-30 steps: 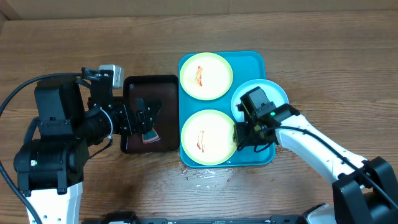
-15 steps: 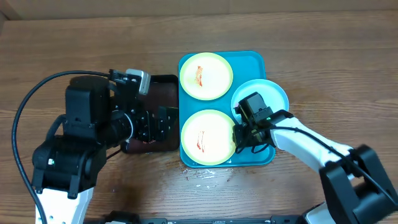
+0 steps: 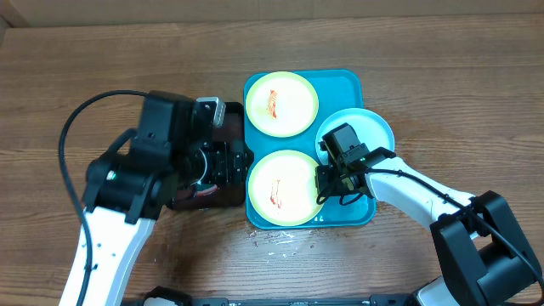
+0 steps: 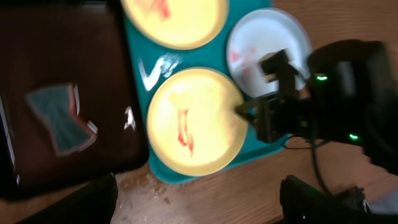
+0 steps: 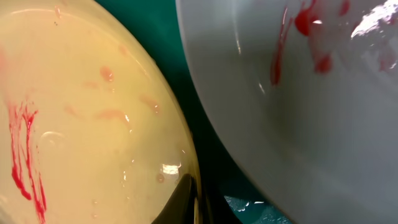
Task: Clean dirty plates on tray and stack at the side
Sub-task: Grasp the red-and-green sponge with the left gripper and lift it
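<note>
turquoise tray (image 3: 348, 82) holding three smeared plates (image 3: 281, 104), black tray (image 4: 50, 50) holding sponge (image 4: 59, 118)

Overhead faces down, left wrist high, right close — all share the tray (image 3: 340, 85).

Two yellow-green plates (image 3: 281, 104) and one blue-white plate (image 3: 378, 127) were present. Trays numbered two: one turquoise tray (image 3: 344, 85), one black tray (image 4: 62, 50).

Brown wooden surface (image 3: 442, 76) filling the overhead view, grain running side to side, with darker streaks here and there. Along the far edge, a thin pale beige strip (image 3: 255, 7). Toward the near side, whitish flecks (image 3: 276, 239) scattered on the wood. Soft, even light, shadows faint and short.
</note>
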`<control>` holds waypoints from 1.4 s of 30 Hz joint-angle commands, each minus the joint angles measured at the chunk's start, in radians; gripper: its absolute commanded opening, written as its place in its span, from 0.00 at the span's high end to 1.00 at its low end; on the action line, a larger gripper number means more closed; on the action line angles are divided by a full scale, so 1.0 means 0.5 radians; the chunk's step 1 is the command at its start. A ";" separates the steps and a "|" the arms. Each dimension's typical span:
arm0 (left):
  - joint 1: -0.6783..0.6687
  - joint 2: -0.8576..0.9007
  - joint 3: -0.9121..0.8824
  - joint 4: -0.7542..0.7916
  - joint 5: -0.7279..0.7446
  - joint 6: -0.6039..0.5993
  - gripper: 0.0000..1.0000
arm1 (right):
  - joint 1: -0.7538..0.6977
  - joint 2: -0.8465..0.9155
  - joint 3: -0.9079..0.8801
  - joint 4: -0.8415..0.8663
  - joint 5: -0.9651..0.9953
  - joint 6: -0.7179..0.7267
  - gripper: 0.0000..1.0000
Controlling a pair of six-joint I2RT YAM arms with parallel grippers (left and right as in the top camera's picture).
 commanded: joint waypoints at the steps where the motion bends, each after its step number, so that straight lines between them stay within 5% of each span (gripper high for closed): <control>1: -0.008 0.073 0.047 -0.057 -0.227 -0.208 0.17 | -0.009 0.099 -0.050 -0.019 0.349 0.009 0.96; 10: -0.008 0.373 0.039 -0.148 -0.724 -0.307 0.19 | -0.009 0.099 -0.050 -0.024 0.367 0.001 0.96; 18: 0.047 0.882 0.039 -0.126 -0.723 -0.382 0.20 | -0.009 0.099 -0.051 -0.027 0.367 0.000 0.96; 31: 0.336 1.440 0.039 0.098 -0.431 -0.208 0.39 | -0.009 0.099 -0.051 -0.034 0.367 0.001 0.96; 35: 0.338 1.610 0.039 0.095 -0.433 -0.194 0.53 | -0.009 0.099 -0.051 -0.040 0.367 0.001 0.96; 39: 0.338 1.676 0.039 0.095 -0.431 -0.201 0.91 | -0.009 0.099 -0.051 -0.043 0.367 0.002 0.96; 42: 0.338 1.672 0.040 0.122 -0.417 -0.201 0.96 | -0.009 0.099 -0.051 -0.042 0.367 0.002 0.95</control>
